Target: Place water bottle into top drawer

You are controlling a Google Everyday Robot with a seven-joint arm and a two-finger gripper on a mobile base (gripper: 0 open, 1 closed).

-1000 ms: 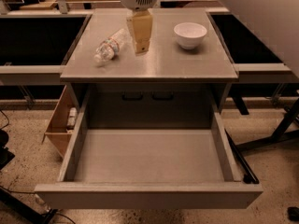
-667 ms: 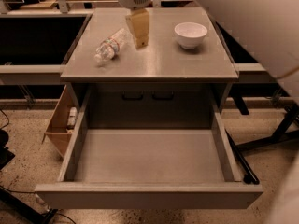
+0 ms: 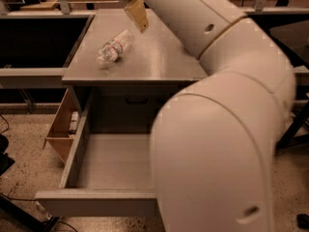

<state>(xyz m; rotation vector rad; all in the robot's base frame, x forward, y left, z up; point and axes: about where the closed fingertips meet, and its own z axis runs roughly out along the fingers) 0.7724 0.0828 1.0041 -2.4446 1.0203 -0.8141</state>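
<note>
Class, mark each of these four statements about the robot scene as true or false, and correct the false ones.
1. The water bottle lies on its side on the grey table. True.
2. The gripper is carrying the water bottle. False: it hangs above the table, up and to the right of the bottle, which rests on the table top.
3. The top drawer is pulled out. True.
4. The robot's arm hides the left side of the drawer. False: it covers the right side, and the left wall is in plain view.
</note>
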